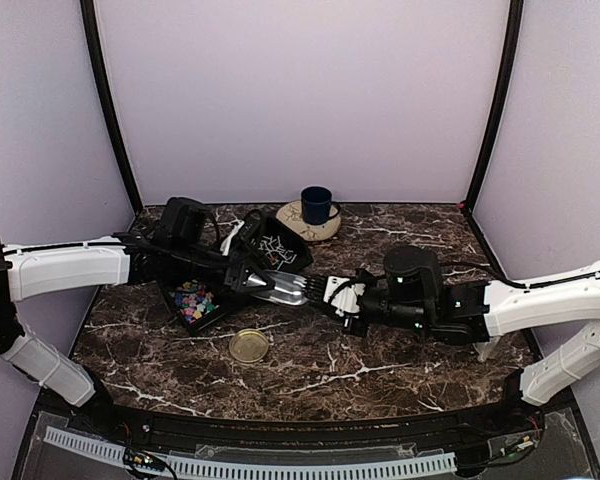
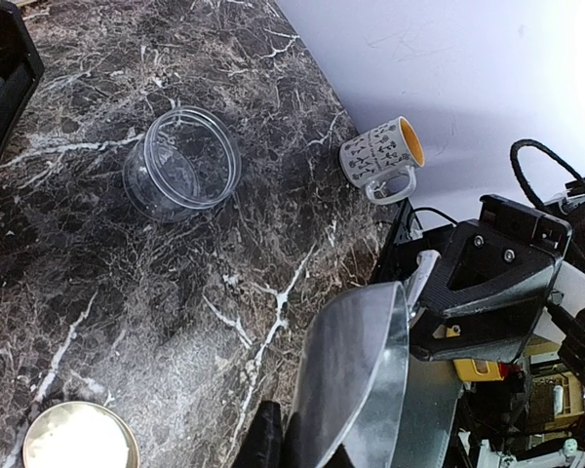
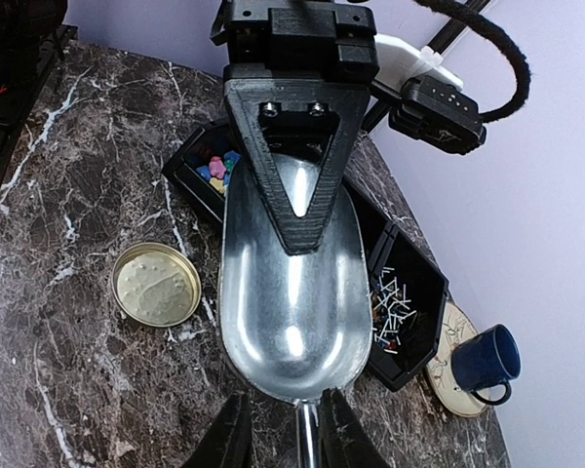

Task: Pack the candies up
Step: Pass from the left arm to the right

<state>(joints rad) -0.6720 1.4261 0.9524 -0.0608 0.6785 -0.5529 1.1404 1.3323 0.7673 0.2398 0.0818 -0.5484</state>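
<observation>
An empty metal scoop (image 1: pixel 283 289) hangs over the marble in front of the black tray (image 1: pixel 223 310), held from both ends. My left gripper (image 1: pixel 248 278) is shut on the front rim of the scoop (image 2: pixel 356 380), with one finger (image 3: pixel 297 171) lying inside the bowl. My right gripper (image 3: pixel 288 434) is shut around the scoop's thin handle (image 3: pixel 307 429). The candies lie in the tray: coloured star pieces (image 1: pixel 192 299) in the near-left part, pale sticks (image 3: pixel 392 310) in the far part. A clear jar (image 2: pixel 180 161) stands upright on the marble, away from both grippers.
A gold lid (image 1: pixel 249 345) lies flat on the table in front of the tray. A blue mug (image 1: pixel 317 205) stands on a round coaster (image 1: pixel 298 226) at the back. A white patterned mug (image 2: pixel 382 154) stands near the table's edge beyond the jar.
</observation>
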